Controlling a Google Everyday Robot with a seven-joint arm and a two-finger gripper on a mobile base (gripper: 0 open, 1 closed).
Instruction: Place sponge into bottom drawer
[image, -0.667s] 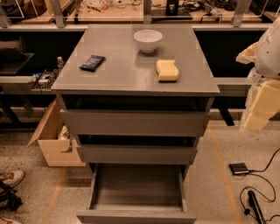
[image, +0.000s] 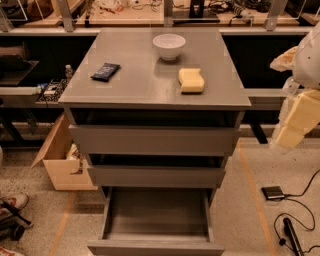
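As sponge (image: 191, 80) stays, gripper (image: 292, 130) right of cabinet (image: 135, 82)

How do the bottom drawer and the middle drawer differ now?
The bottom drawer is pulled far out, floor showing; the middle drawer is barely out, inside hidden. The bottom drawer sits lowest; the middle drawer above it. Both grey, handleless. The hand hangs right of the cabinet.
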